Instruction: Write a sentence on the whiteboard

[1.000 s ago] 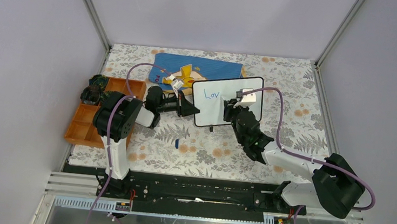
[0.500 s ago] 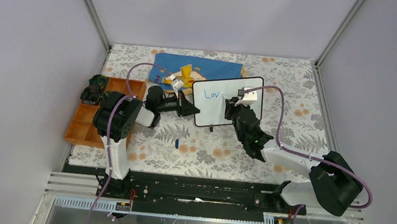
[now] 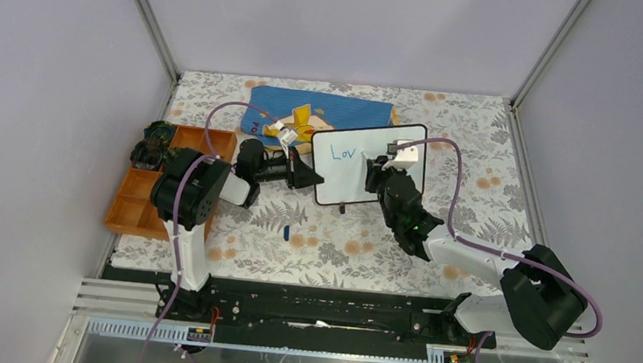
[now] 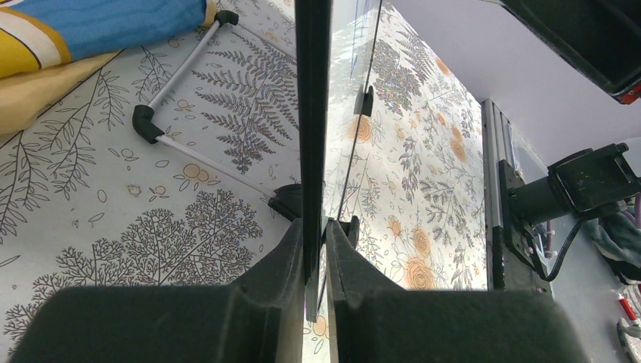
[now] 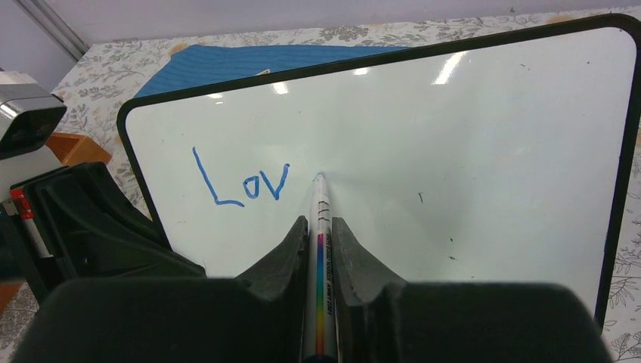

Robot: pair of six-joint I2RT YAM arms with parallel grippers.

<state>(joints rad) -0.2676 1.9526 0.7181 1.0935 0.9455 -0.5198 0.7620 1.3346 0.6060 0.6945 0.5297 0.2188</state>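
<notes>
Your right hand has edged slightly toward the right side of the table (image 3: 478,160) since a second ago, the elbow drawn in a touch, while the left arm and the whiteboard (image 5: 484,128) have stayed where they were and the writing has not grown. The whiteboard stands propped on its small black feet near the middle of the table, toward the far edge, just in front of the blue cloth (image 3: 342,110) that lies against that edge. Your left gripper (image 4: 316,236) is pinched narrow on the board's left rim, one finger on each face, steadying it. Your right gripper (image 5: 320,227) is clamped on a thin marker (image 5: 320,203) that runs out between its fingers, with the tip at the board's surface just to the right of the last letter. The sentence (image 5: 246,181) so far reads "Lov" in blue, in the board's upper left part; the rest of the white panel is bare apart from a few small specks. Near the left edge of the table sits a wooden tray (image 3: 137,192) with compartments, and a small dark blue cap (image 3: 286,230) lies on the table between the left arm and the board.
</notes>
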